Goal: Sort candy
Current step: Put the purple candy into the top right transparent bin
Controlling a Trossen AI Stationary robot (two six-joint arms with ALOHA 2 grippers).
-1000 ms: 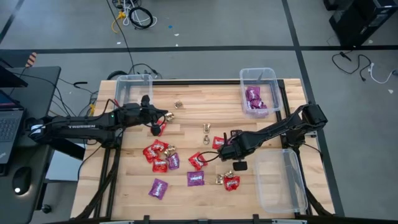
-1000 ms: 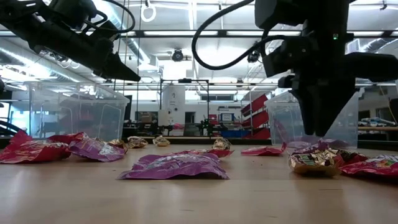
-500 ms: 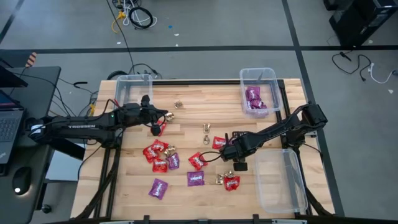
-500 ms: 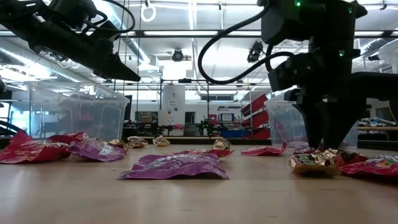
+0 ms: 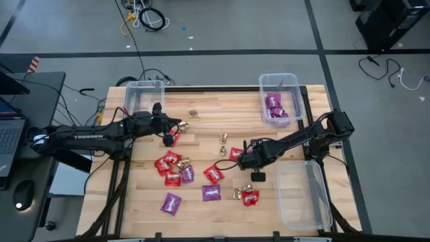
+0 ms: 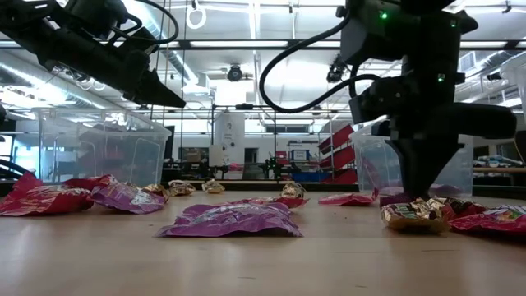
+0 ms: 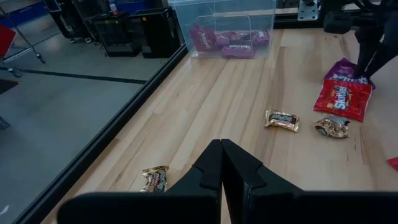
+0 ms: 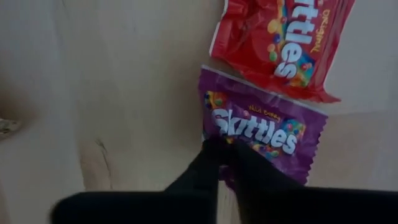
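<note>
- Right gripper (image 8: 225, 149): down at table centre-right, fingers pinched together on the near edge of a purple packet (image 8: 264, 127); a red packet (image 8: 283, 40) lies touching it at 12 o'clock.
- Left gripper (image 7: 222, 163): closed, empty, above the table's left rear.
- Remaining candy (image 5: 173, 168): scattered mid-table.
- Rear bin (image 5: 290, 81): holds purple packets.

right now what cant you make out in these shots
- Purple packet, right wrist view: the right gripper is shut at its near edge; its fingers hide whether they pinch it.
- Same packet, high view: hidden under that arm.
- Left gripper, left wrist view: shut, apparently holding nothing.
- Gold pieces, high view: too small to read.
</note>
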